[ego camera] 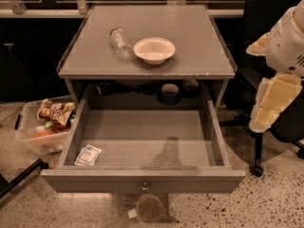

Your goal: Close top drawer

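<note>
The top drawer (142, 137) of the grey cabinet is pulled far out toward me. Its flat front panel (95, 182) has one small round knob (145, 187) at the centre. Inside lies a small white packet (89, 155) at the front left; dark rolls and other black things lie at the back. My arm's white and cream segments (275, 94) hang at the right, beside the drawer's right wall and apart from it. My gripper itself shows in the camera view.
On the cabinet top (199, 37) are a white bowl (154, 50) and a clear bottle on its side (120, 42). A clear bin of snacks (40, 127) sits on the floor at left. A black chair (270, 13) stands at right. A round object (149, 207) lies under the drawer front.
</note>
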Motion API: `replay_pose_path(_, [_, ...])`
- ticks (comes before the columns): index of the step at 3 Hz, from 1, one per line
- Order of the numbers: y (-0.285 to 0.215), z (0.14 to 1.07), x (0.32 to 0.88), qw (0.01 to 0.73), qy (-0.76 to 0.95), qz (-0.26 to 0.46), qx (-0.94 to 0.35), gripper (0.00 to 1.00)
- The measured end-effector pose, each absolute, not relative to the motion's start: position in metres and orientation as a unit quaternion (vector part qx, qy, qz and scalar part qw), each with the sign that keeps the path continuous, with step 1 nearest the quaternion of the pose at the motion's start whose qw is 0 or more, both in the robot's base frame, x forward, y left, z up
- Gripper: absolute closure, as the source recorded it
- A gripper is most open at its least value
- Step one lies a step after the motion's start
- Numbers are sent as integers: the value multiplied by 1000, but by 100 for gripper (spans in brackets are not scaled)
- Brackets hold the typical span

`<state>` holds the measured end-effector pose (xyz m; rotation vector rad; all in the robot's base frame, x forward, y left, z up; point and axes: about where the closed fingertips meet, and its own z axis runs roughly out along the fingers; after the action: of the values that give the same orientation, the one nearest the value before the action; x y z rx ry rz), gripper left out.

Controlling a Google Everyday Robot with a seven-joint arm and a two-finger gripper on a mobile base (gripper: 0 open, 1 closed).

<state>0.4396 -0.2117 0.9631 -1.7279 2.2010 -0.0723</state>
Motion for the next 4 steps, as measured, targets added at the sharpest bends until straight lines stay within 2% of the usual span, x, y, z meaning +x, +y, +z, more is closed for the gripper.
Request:
replay_pose_path(1, [-199,927,434,190,768,-15,-611,0])
replay_pose_path(4, [-156,741,441,180,811,-56,-554,0])
